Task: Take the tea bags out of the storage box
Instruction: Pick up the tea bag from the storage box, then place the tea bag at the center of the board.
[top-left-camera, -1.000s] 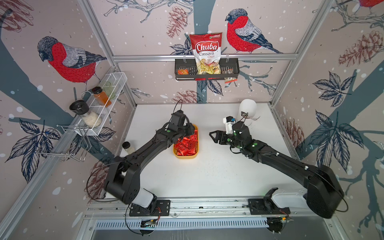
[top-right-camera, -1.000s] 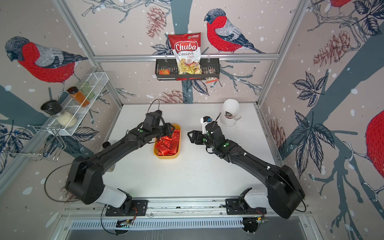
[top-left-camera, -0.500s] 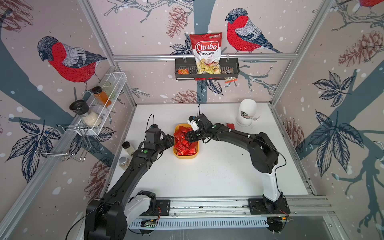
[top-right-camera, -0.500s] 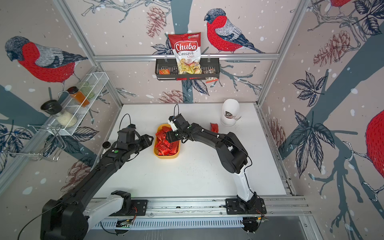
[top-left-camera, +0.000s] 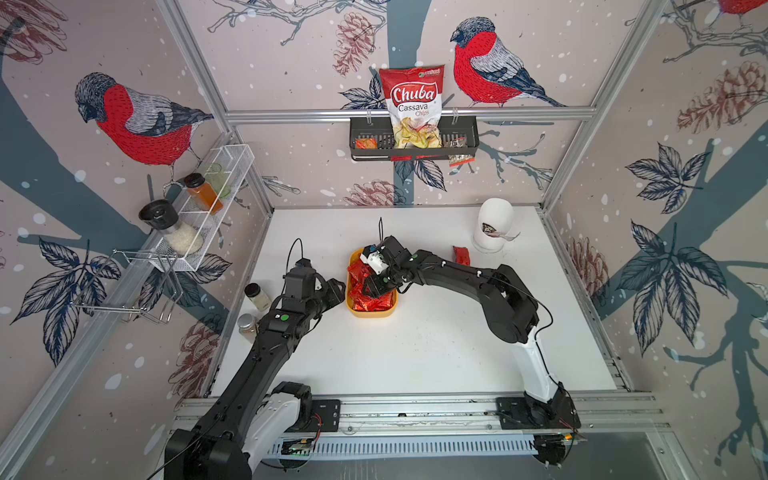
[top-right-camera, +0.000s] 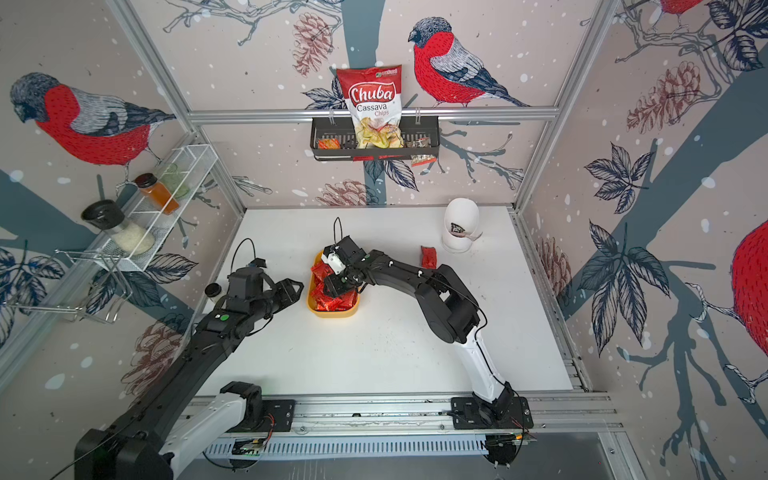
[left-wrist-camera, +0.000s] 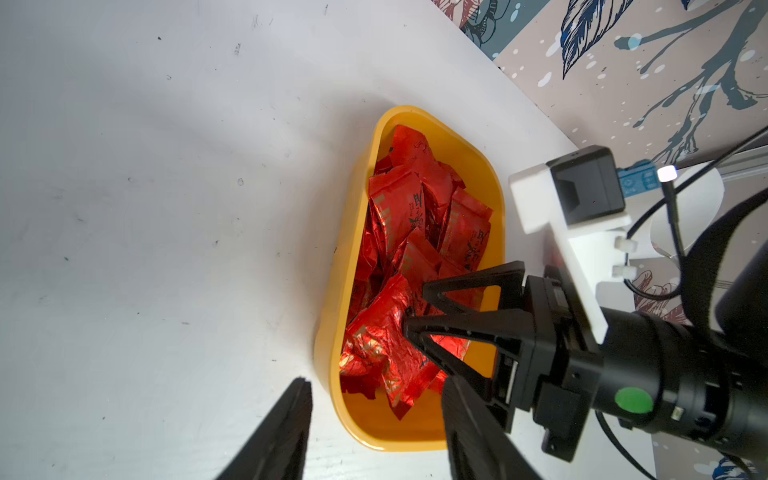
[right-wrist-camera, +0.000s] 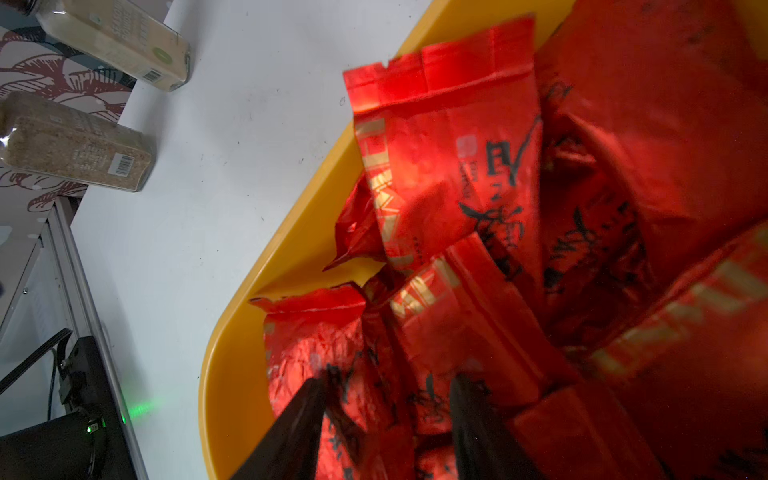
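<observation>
Right pincer (top-left-camera: 368, 291) has swung into the storage box (top-left-camera: 372, 315) in both top views; left pincer (top-left-camera: 338, 288) backed off, open. Left wrist: right tips press the heaped tea bags (left-wrist-camera: 399, 195). Right wrist: jaws straddle one, grip unclear; next pull starting.

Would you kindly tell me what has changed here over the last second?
The right gripper swung from beside the white cup into the storage box, jaws now astride the tea bags; whether it grips is unclear. The left gripper drew back from over the box to its left side, open. One loose tea bag now shows beside the cup. Box and cup stayed put.
</observation>
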